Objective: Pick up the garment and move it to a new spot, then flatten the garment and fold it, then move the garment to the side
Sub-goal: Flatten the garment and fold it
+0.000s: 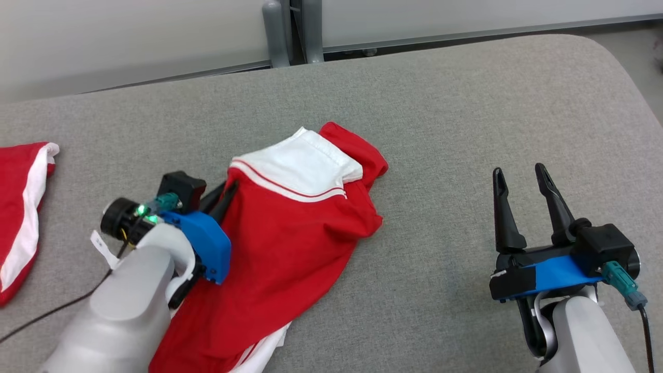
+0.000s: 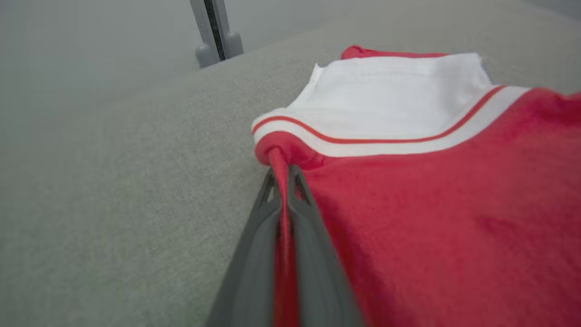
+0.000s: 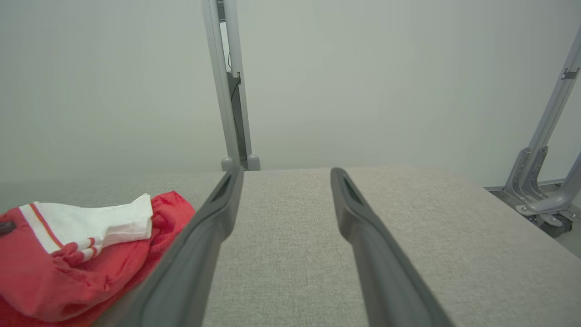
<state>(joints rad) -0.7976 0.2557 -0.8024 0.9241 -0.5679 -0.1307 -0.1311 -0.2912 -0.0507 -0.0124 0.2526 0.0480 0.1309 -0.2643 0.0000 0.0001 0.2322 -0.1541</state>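
The garment (image 1: 290, 228), red with a broad white band (image 1: 300, 166) edged by thin red and white stripes, lies crumpled on the table (image 1: 440, 103), left of the table's middle. The white band faces the far edge; the red body runs toward the near edge and leaves the head view at the bottom. A bunched red fold lies behind the band on the far side.

The left gripper (image 1: 225, 194) is clenched on the garment. In the left wrist view its two fingers (image 2: 299, 200) stand pressed together with a narrow ridge of red fabric pinched between them, on the garment's (image 2: 431, 204) left border just below the striped band. The fabric around the pinch rests on the table.

The right gripper (image 1: 519, 173) is released, its fingers spread and grasping nothing. It hangs over the right part of the table, well apart from the garment, fingertips toward the far edge. In the right wrist view the garment (image 3: 68, 263) lies off to one side of the right gripper (image 3: 286, 177).

A second red-and-white cloth (image 1: 20, 207) lies toward the left edge of the table, apart from the garment. A grey post (image 1: 274, 31) stands beyond the far edge.
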